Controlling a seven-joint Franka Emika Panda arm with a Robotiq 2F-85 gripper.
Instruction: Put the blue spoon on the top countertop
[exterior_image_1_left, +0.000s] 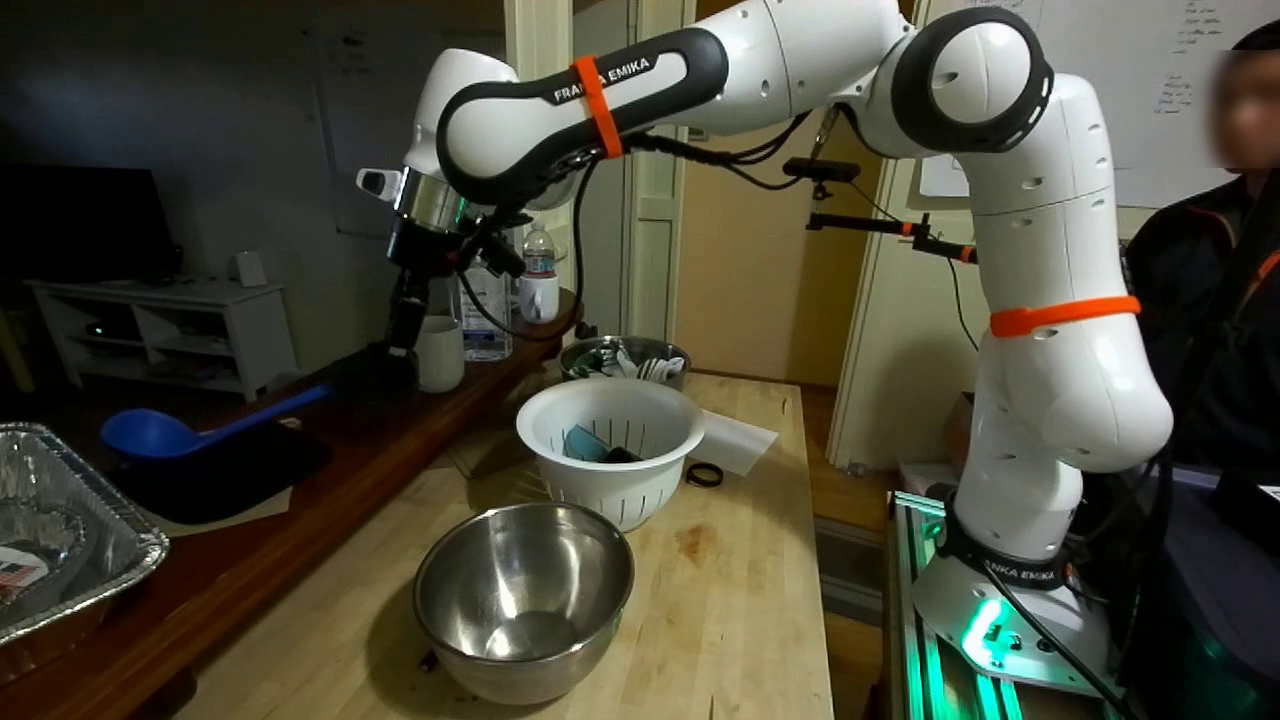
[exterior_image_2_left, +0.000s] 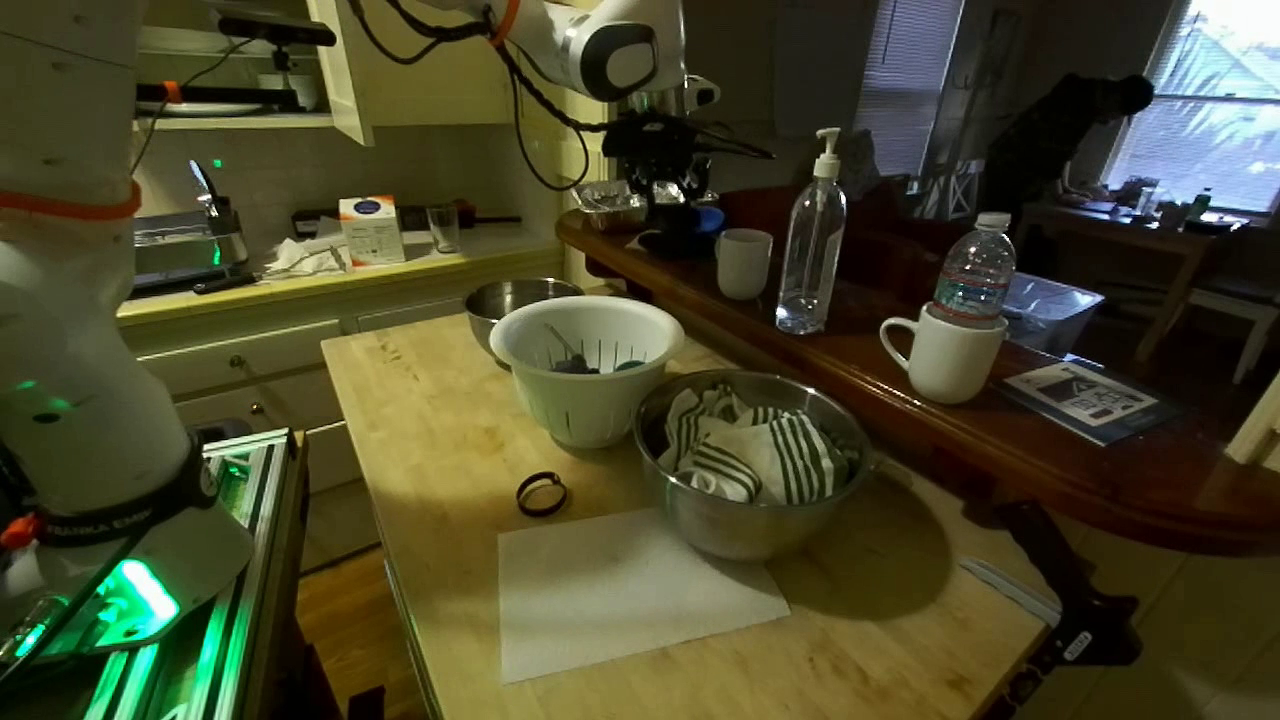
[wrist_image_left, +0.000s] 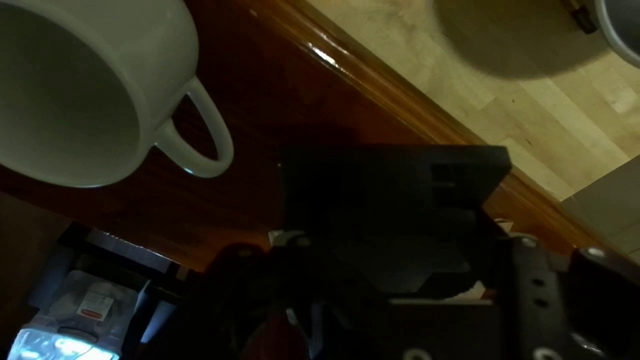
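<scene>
So the bright blue plastic spoon (exterior_image_1_left: 170, 436) with the rounded bowl is over the long, dark reddish-brown glossy wooden countertop (exterior_image_1_left: 370, 450), which sits higher than the pale butcher-block counter (exterior_image_1_left: 720, 600). In an exterior view its handle points at the black gripper (exterior_image_1_left: 396, 358), with the rounded end farthest away. The handle's visible end stops right by the dark area under the gripper, so I can't tell if they're touching. The rounded end overlaps a flat black shape (exterior_image_1_left: 225, 485) with pale paper (exterior_image_1_left: 255, 507) showing along its edge; can't tell if the spoon rests on that or hangs just above.

As for the gripper, it points down, low over the countertop. It's black on black in every view, tbh, so I can't tell how far open it is or whether it has hold of anything. The wrist view has a broad black block (wrist_image_left: 395, 175) between its 2 sides, but I can't make out if that's gripper or something held.

Just beside the gripper, opposite the spoon, stands a white mug (exterior_image_1_left: 440, 355), near a clear pump bottle (exterior_image_2_left: 810, 250). A silvery foil tray (exterior_image_1_left: 105, 490) sits past the spoon. Down on the pale counter, a white slotted colander (exterior_image_1_left: 610, 490) stands between 2 round steel bowls (exterior_image_1_left: 570, 655), 1 holding a dark-striped white cloth (exterior_image_2_left: 780, 455).
</scene>
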